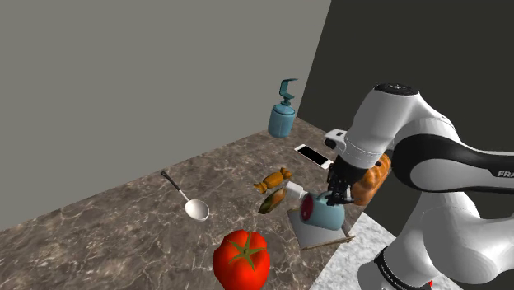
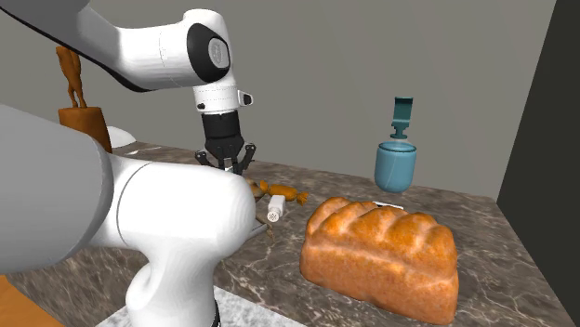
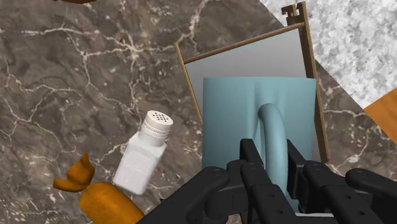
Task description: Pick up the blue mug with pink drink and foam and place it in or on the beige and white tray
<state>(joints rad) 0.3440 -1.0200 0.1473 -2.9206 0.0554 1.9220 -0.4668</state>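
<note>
The blue mug [image 1: 327, 215] lies tipped on its side, its pink drink facing the shoulder view's left. My gripper [image 1: 336, 196] comes down on it from above, shut on its handle. In the wrist view the fingers [image 3: 252, 157] clasp the curved handle on the mug [image 3: 232, 108] from both sides, with my gripper [image 3: 273, 156] centred on it. Under the mug lies the flat tray [image 3: 254, 56], pale inside with a brown rim, also seen as the tray [image 1: 315, 236] near the counter's edge. Whether the mug touches the tray is unclear. In the second exterior view my gripper [image 2: 226, 160] is partly hidden behind the arm.
A white salt shaker [image 3: 142, 157] and an orange wrapped candy [image 3: 102, 200] lie close beside the tray. A tomato [image 1: 241, 259], a spoon [image 1: 188, 200], a phone [image 1: 313, 154], a teal soap dispenser [image 1: 282, 116] and a bread loaf [image 2: 381, 255] sit around on the marble counter.
</note>
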